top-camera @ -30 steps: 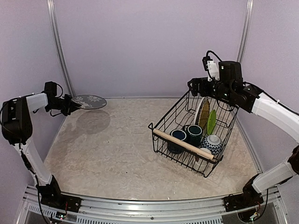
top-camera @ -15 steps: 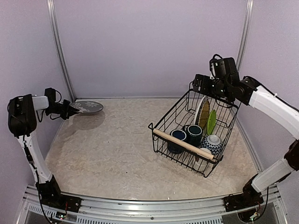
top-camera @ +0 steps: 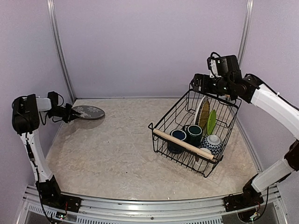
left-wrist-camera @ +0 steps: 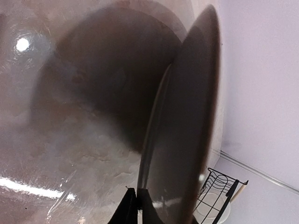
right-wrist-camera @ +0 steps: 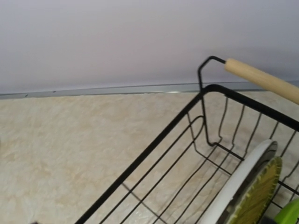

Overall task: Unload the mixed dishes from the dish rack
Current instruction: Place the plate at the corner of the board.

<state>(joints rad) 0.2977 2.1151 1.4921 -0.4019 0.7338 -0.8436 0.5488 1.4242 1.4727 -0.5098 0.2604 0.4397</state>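
My left gripper (top-camera: 71, 113) is shut on the rim of the gray deer-pattern plate (top-camera: 88, 112) and holds it nearly flat, just over the table at the far left. The left wrist view shows the plate (left-wrist-camera: 187, 116) edge-on, with the fingers (left-wrist-camera: 124, 212) pinching its rim. The dish rack (top-camera: 184, 143) stands at the right. It holds the tan lattice plate (top-camera: 203, 113), the lime green plate (top-camera: 211, 122), two dark blue mugs (top-camera: 178, 136) (top-camera: 194, 133) and the blue-white bowl (top-camera: 212, 143). I cannot make out the small metal cup. My right gripper (top-camera: 197, 84) hovers above the rack's far corner, and its fingers do not show.
The right wrist view shows the rack's far rim (right-wrist-camera: 154, 149), its wooden handle (right-wrist-camera: 261, 79), the tan plate (right-wrist-camera: 252, 191) and a sliver of the green plate (right-wrist-camera: 289, 212). Purple walls close the back and sides. Marbled tabletop (top-camera: 117, 149) lies between the plate and the rack.
My left gripper has lowered the gray plate toward the table and levelled it. My right arm has turned a little but stayed over the rack's far corner.
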